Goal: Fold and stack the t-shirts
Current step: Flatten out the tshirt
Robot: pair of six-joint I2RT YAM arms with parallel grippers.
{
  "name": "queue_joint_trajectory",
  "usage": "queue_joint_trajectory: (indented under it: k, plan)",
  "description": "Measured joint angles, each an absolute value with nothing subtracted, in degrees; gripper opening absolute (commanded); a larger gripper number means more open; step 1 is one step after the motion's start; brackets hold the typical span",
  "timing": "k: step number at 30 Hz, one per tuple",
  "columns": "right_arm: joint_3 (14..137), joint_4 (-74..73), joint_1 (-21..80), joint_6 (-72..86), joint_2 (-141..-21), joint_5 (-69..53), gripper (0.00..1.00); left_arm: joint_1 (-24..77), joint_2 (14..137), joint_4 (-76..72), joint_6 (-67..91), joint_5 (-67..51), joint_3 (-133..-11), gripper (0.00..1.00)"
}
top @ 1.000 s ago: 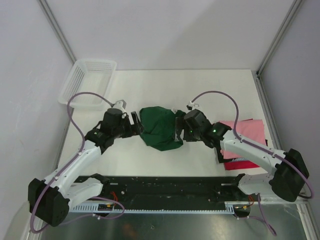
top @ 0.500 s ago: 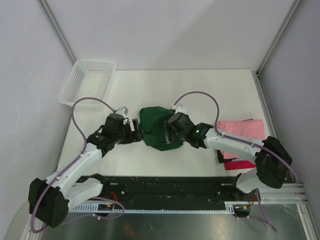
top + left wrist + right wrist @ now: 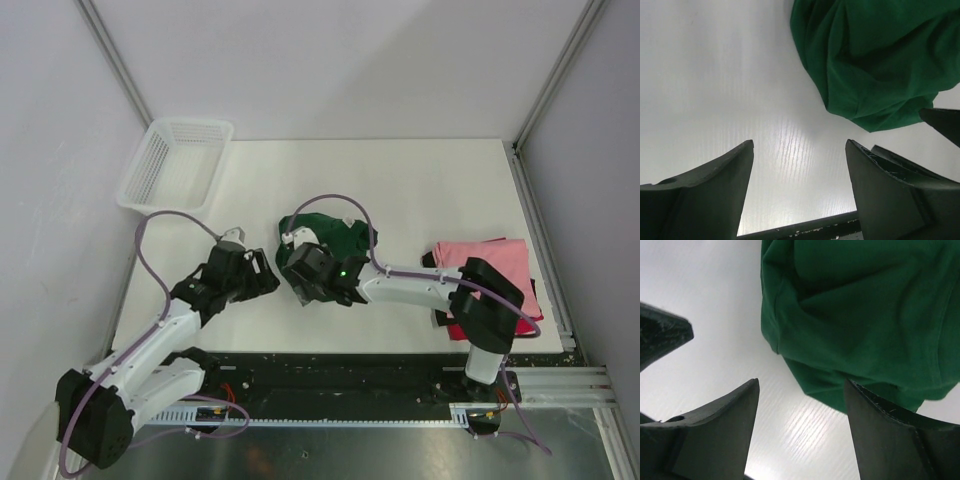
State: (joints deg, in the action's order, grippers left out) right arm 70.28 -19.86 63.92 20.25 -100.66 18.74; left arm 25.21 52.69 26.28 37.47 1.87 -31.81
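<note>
Our left gripper [image 3: 799, 146], wide and empty over the white table [image 3: 715, 75], has drawn back from the crumpled dark green cloth t-shirt [image 3: 340, 238] mid-table. Our right gripper [image 3: 801, 384], also wide and empty, has swung leftward across the shirt to its left edge.

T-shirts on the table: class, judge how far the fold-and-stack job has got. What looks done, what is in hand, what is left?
Done: the pink t-shirt lies folded on the red t-shirt at the right. In hand: the green t-shirt sits bunched mid-table; the left pincer and right pincer are open at its edge, gripping nothing. Left: fold the green one and stack it.
</note>
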Motion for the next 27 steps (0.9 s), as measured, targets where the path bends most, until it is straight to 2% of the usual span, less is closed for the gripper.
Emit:
queue_joint_trajectory:
  k: [9, 11, 14, 15, 17, 23, 27]
  plan:
    - [77.3, -19.9, 63.9, 14.7, -109.9, 21.3, 0.74, 25.1, 48.8, 27.6, 40.6, 3.6, -28.5, 0.72]
    - [78.6, -20.4, 63.7, 14.2, -111.8, 22.1, 0.6, 25.1, 48.4, 27.6, 40.8, 3.6, -28.1, 0.71]
    - [80.5, -21.8, 63.1, 13.5, -113.4, 22.7, 0.2, 25.1, 48.1, 27.6, 41.1, 3.2, -27.2, 0.68]
    - [81.3, -22.5, 62.7, 13.4, -113.6, 23.0, 0.12, 25.1, 48.1, 27.7, 41.1, 3.0, -26.9, 0.67]
    - [83.3, -24.0, 61.8, 13.5, -113.6, 23.6, 0.03, 25.1, 48.2, 27.7, 41.1, 2.7, -26.6, 0.64]
    - [92.0, -28.6, 58.2, 14.1, -111.9, 24.1, 0.0, 27.5, 50.2, 27.1, 41.2, 2.3, -26.6, 0.63]
    - [96.3, -31.1, 54.5, 15.0, -108.2, 23.4, 0.0, 29.8, 54.7, 24.6, 41.8, 2.1, -26.8, 0.68]
